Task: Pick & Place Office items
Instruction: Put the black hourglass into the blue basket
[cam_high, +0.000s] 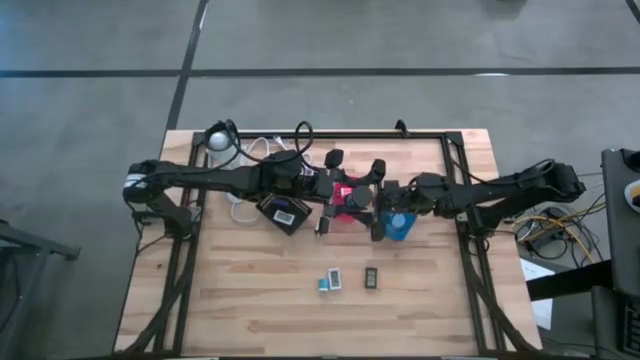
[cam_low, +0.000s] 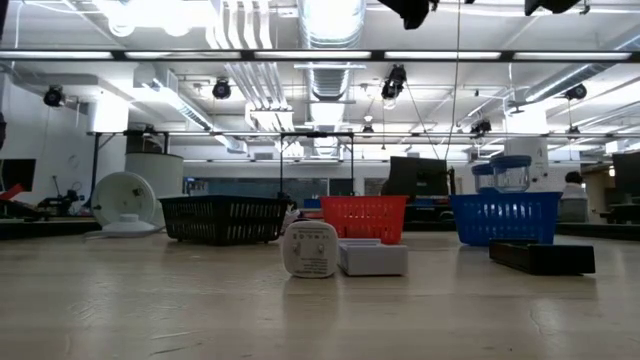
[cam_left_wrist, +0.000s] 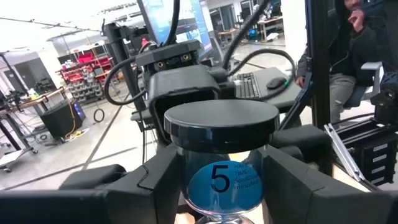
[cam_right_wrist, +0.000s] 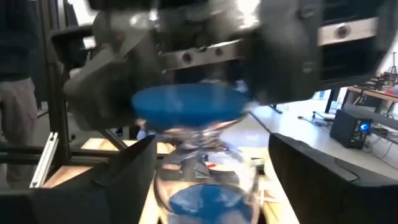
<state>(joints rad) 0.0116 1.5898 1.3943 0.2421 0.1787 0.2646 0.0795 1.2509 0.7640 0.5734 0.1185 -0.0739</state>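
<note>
Mid-air handoff above the tabletop's centre: left gripper (cam_left_wrist: 217, 180) clamps the blue sand timer (cam_left_wrist: 221, 155) by its glass so the right gripper (cam_right_wrist: 205, 180), fingers spread either side, can take it.

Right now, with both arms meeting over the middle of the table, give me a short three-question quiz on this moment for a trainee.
1. True or false: the left gripper is closed on the sand timer, while the right gripper stands open around it.
2. Which number is printed on the timer's blue label? A) 3 B) 5 C) 10
3. In the low view, which bin stands between the black bin and the blue bin?

Key: 1 true; 2 B; 3 the red bin.
</note>
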